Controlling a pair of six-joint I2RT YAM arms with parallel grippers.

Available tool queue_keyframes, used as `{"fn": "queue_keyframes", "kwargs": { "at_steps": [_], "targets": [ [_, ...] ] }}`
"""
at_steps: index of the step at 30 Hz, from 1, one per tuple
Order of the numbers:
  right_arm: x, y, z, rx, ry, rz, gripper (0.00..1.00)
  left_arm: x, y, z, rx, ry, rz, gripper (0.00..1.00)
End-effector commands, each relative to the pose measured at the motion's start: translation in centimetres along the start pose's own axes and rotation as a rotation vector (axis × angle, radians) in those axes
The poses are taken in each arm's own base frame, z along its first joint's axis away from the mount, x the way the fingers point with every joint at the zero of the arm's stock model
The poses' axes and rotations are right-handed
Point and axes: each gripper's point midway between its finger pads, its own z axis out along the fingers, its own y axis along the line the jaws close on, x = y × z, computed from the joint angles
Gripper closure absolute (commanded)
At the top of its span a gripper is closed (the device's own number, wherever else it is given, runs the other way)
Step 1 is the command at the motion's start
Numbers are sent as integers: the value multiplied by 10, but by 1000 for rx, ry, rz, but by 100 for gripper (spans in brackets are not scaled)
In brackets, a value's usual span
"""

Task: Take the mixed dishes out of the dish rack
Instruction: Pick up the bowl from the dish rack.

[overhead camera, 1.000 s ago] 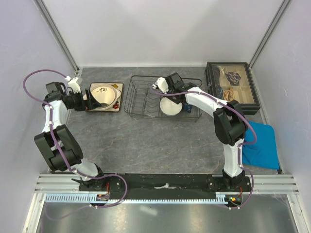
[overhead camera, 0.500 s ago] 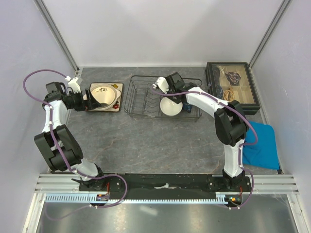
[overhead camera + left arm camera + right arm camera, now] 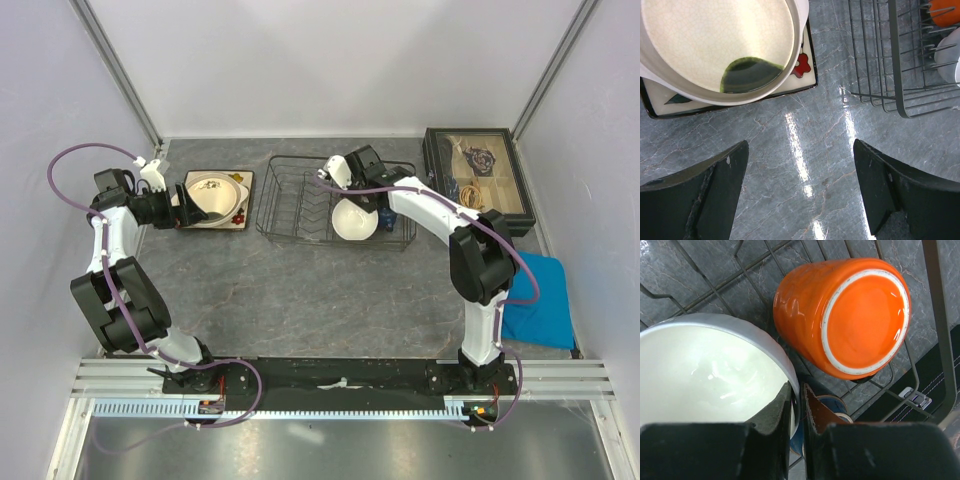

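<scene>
The dish rack stands at the back middle of the table. My right gripper reaches into its right end, shut on the rim of the white bowl, one finger inside and one outside. Beside the bowl an orange cup lies with its base toward the camera, and a dark blue mug peeks from behind the fingers. To the left of the rack, a cream bowl rests on the square flower-patterned plate. My left gripper hovers open over bare table next to that plate.
A black glass-lidded box of trinkets sits at the back right, close to the rack's right end. A blue cloth lies along the right wall. Side walls close in the table on both sides.
My right gripper has closed onto the white bowl's rim and shifted slightly right with it. The left arm has not moved.
</scene>
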Motion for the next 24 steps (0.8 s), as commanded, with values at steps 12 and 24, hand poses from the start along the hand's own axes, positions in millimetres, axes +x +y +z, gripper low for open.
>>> {"fn": "queue_keyframes", "kwargs": {
  "at_steps": [12,24],
  "targets": [
    [-34,-24,-43,29,-95,62,100,-13,-4,-5,18,-48,55,9],
    [-56,-40,-67,55,-153,88,100,-14,-11,-5,55,-59,60,9]
  ]
}}
